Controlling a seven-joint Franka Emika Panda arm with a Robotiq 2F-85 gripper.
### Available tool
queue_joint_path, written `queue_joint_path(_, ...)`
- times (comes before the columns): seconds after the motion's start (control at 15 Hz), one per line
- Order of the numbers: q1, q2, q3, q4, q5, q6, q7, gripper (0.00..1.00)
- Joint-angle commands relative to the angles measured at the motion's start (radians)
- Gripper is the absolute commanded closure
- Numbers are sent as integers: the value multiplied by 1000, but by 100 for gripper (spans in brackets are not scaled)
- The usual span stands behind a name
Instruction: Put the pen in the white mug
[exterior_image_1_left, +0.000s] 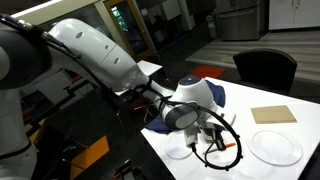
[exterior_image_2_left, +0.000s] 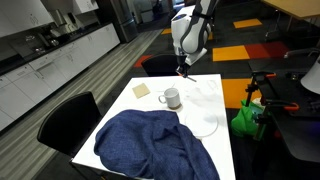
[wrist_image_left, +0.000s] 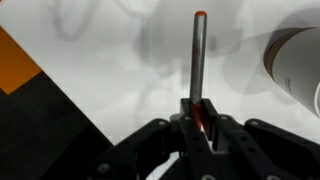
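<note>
Jaws of the black gripper were closed on the thin, stiff, light orange-red pen, pinched at one end; the small white ceramic mug, seemingly, was seen at two o'clock.

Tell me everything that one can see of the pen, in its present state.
In the wrist view the pen is a thin straight stick, greyish along the shaft, with an orange-red far tip and a reddish part at the held end. The pincer is shut on that end, so the pen points straight out from it, above the white table. Nothing else seems to touch it.
</note>
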Motion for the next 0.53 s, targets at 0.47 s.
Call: queue_joint_path(0.47,52,-350,-10,-93,-190,-253,36,96)
